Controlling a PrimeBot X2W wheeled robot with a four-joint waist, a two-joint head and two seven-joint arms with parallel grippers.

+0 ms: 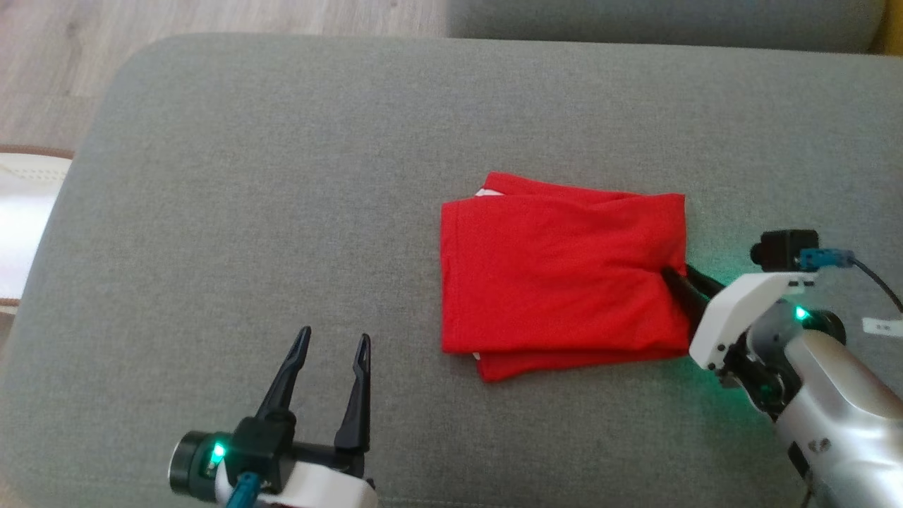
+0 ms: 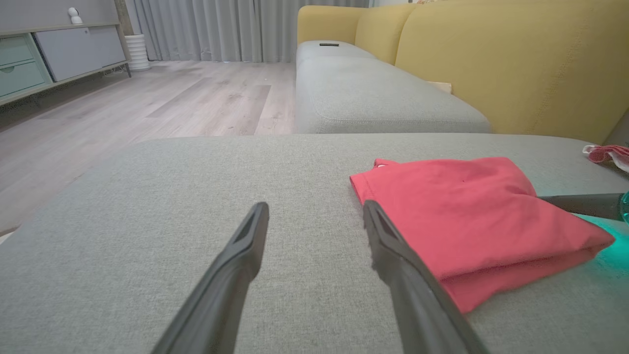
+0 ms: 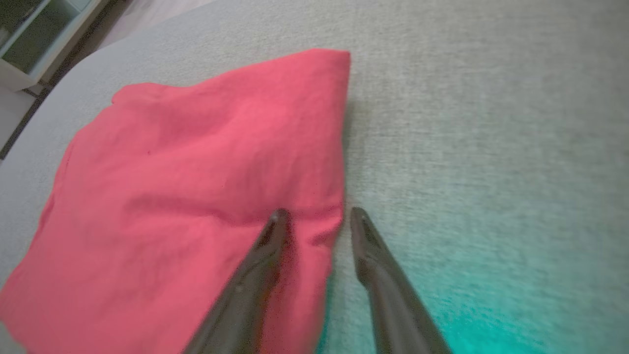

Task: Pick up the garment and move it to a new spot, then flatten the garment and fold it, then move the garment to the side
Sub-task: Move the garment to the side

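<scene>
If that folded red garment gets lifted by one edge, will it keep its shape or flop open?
Probably floppy: the red garment is thin cloth with uneven, wrinkled layers, so lifted by one edge it would likely sag and unfold. It looks light. Pushed, it may bunch rather than slide, since the grey cushion is coarse-woven.

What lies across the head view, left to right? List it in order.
left claw → red garment → right claw, at the garment's right edge.
</scene>
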